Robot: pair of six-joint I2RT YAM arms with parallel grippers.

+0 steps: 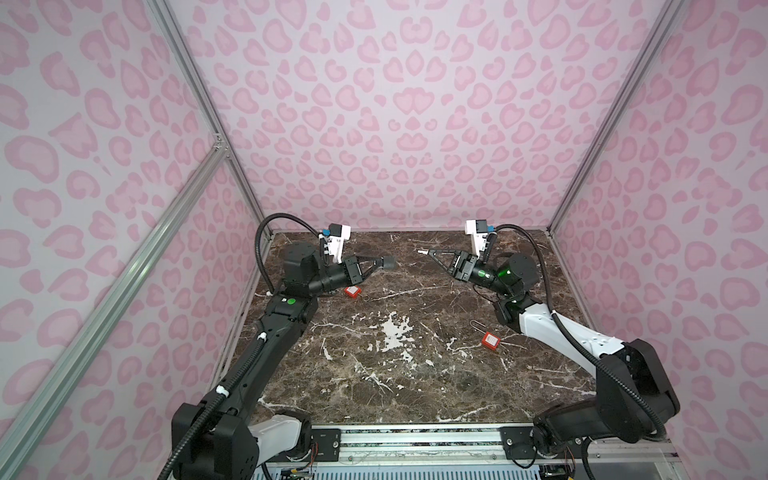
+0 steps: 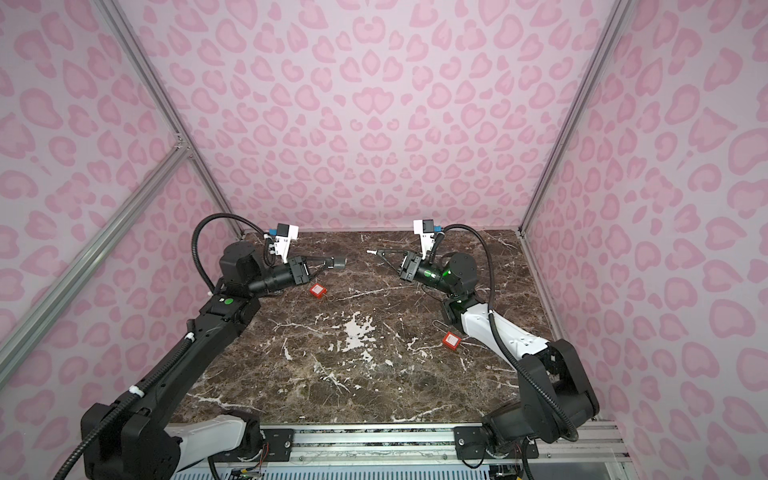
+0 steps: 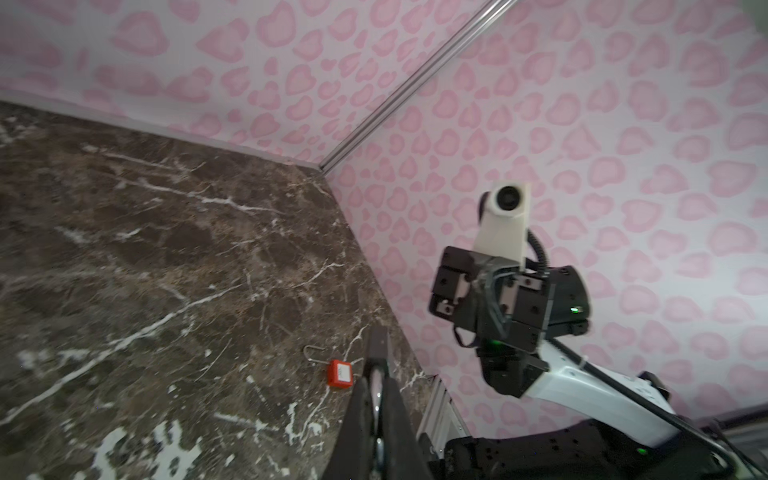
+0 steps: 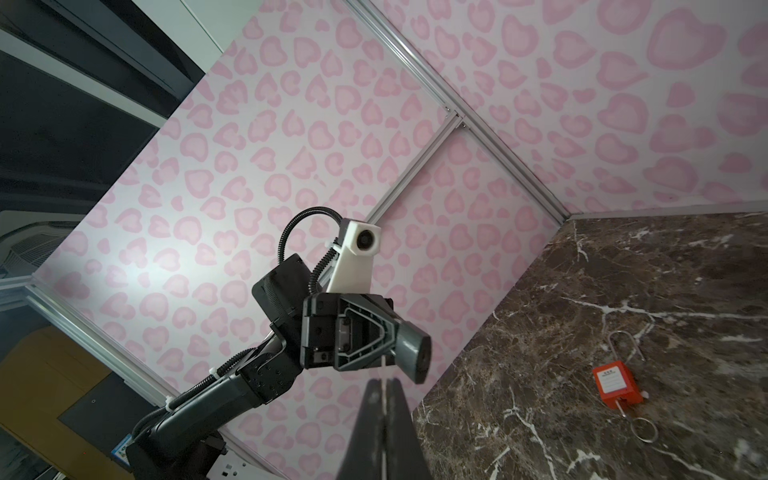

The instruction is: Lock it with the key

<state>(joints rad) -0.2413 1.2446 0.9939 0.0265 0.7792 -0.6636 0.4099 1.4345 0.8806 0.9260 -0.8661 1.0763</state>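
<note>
Place: probably a robot lab test booth.
Walls: pink heart-print panels [image 1: 395, 104] on aluminium framing [image 1: 124, 273].
Base: marble-look tabletop [image 1: 395, 386].

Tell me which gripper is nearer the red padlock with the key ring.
Left. The left gripper hangs in the air just beyond the padlock; the right gripper is further off to the right, also raised.

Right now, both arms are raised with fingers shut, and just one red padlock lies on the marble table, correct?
No: two lie on the marble table, one red padlock by the left arm, a second red padlock by the right arm; both top views show them. Both arms are raised, left fingers and right fingers shut.
</note>
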